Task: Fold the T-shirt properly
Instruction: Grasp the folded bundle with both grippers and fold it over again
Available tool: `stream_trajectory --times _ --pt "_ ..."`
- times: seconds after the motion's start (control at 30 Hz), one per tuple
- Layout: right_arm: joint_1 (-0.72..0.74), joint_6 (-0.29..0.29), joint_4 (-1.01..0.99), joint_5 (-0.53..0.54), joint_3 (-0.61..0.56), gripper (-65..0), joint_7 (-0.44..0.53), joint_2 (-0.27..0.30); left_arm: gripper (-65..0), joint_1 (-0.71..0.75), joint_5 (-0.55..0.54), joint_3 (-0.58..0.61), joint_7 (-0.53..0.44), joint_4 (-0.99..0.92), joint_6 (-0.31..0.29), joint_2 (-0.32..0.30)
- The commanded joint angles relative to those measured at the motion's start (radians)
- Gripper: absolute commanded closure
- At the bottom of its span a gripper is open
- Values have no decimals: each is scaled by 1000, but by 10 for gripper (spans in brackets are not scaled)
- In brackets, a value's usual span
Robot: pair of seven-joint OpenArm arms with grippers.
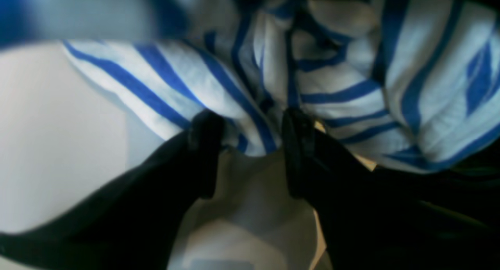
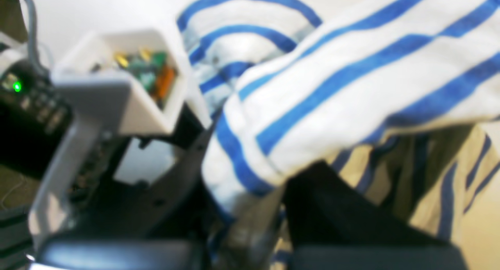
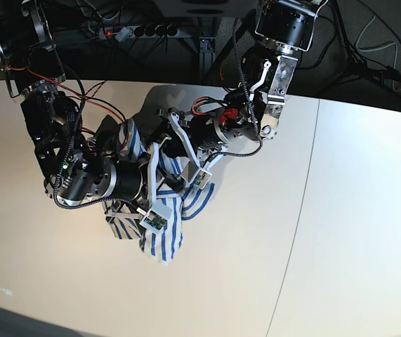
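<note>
The shirt [image 3: 159, 210] hangs bunched between the two arms, over the left-centre of the table [image 3: 340, 232], its lower end drooping toward the near side. The left gripper [image 1: 250, 145] has a gathered fold of striped cloth between its part-open dark fingers [image 1: 205, 145]; its wrist view shows the cloth sitting in the gap with pale table below. The right gripper [image 2: 254, 219] seems clenched on a hem of the shirt, with cloth draped over it, though that view is blurred and the fingertips are hard to make out.

The step in hand looks like lifting and spreading the bunch so that it can be laid flat. To do it well, the left gripper should probably close on the cloth before the arms draw apart, since only the right one holds it now and the cloth is twisted between them. Pulling evenly would likely open the wrinkles; pulling on one side only risks dragging the cloth out of the other pinch.

There is wide bare table to the right and on the near side. The far edge, with cables [image 3: 369, 42] behind it, is close to the arms, so spreading toward the near right looks safest.
</note>
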Motion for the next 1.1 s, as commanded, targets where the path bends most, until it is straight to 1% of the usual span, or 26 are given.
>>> stream_trajectory --times 0.0,0.1,0.17,0.2,0.23,0.27,0.47,0.6,0.7,0.83,0.93,1.0,1.07 --pt "21 54 6 14 5 0 22 -5 -290 -14 -4 2 -11 11 -19 11" --pt "21 54 -11 18 5 -9 22 -20 -290 -14 -4 2 -11 11 -19 11" --pt "21 54 -23 28 4 -179 22 -27 -290 -14 -5 2 -10 11 -19 11" --pt "21 55 -26 34 3 -242 22 -27 -290 -14 -8 2 -10 11 -19 11" --pt "21 55 -26 37 3 -281 22 -27 -290 -14 -13 1 -9 11 -19 11" --pt "21 55 -26 37 3 -296 22 -27 -290 -14 -19 -2 -6 12 -19 11" --pt "21 54 -26 38 3 -297 22 -27 -290 -17 -34 -68 6 41 -19 11" --pt "22 55 -26 91 3 -297 22 -27 -290 -16 -36 -133 48 90 -20 10" --pt "22 55 -26 113 3 -297 23 -27 -290 -16 -80 -169 80 111 -20 2" --pt "22 54 -26 118 3 -297 27 -28 -290 -16 -102 -198 89 116 -23 -20" --pt "21 55 -26 156 3 -297 26 -28 -290 -16 -101 -237 88 128 -24 -47" --pt "21 55 -26 165 3 -296 22 -39 -290 -16 -102 -273 87 150 -24 -71" --pt "17 55 -26 184 3 -296 20 -62 -290 -16 -102 -314 88 175 -27 -98"
